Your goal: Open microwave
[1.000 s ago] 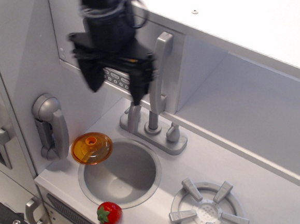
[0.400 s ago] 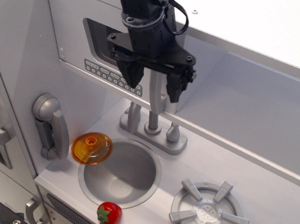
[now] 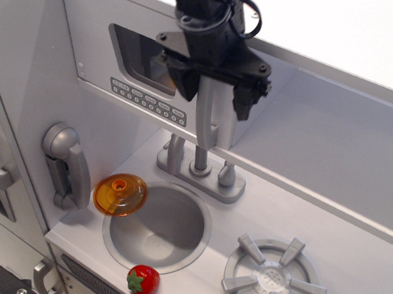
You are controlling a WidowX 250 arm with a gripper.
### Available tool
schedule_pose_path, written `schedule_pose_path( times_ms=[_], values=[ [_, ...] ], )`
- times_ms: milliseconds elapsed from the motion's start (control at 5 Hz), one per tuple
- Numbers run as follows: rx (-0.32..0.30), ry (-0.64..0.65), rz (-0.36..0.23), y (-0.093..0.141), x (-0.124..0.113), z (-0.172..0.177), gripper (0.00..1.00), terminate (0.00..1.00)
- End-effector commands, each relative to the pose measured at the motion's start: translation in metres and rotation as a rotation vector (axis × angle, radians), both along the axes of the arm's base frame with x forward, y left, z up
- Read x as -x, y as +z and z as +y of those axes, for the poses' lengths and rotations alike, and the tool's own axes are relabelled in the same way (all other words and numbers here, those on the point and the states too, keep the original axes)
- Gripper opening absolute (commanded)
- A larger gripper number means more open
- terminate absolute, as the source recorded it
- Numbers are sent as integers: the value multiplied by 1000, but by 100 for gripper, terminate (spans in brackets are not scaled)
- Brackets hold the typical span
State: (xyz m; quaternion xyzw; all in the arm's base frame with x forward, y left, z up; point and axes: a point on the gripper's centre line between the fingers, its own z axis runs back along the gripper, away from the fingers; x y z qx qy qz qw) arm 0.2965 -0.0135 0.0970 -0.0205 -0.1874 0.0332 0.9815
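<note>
The microwave [image 3: 102, 51] is a grey compartment at the upper left with a dark rounded window [image 3: 139, 57], a row of small buttons [image 3: 148, 101] and a long vertical grey handle [image 3: 208, 114] at its right edge. The door looks closed. My black gripper [image 3: 214, 94] hangs over the top of the handle, open, with one finger [image 3: 186, 85] left of the handle and the other [image 3: 246, 100] right of it. The jaws straddle the handle without visibly squeezing it. The gripper hides the handle's top.
A faucet [image 3: 200, 169] stands below the handle, behind the round sink [image 3: 157, 226]. An orange lid [image 3: 120, 194] lies left of the sink, a strawberry [image 3: 142, 280] at its front. A grey phone handset [image 3: 66, 165] hangs on the left wall. A stove burner [image 3: 273, 276] lies at the right.
My gripper has moved right and slightly up, from in front of the microwave window and buttons to around the handle's top. The window and buttons now show. The door has not moved.
</note>
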Motion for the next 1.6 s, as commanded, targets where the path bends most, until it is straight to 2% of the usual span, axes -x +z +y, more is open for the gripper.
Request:
schedule_pose_path(
  times_ms=[0,200,600,800,1000,1200,1400],
  values=[
    [-1,17,-43,11,-6,6,0,0],
    [5,27,-39,11,0,9,0,0],
    [-7,-24,0,12,42,25,0,0],
    [16,-31,85,17,64,35,100,0],
    [-12,-57,237,22,90,41,100,0],
    [-12,-107,314,20,101,18,100,0],
    [30,-130,343,18,92,-17,100,0]
  ],
)
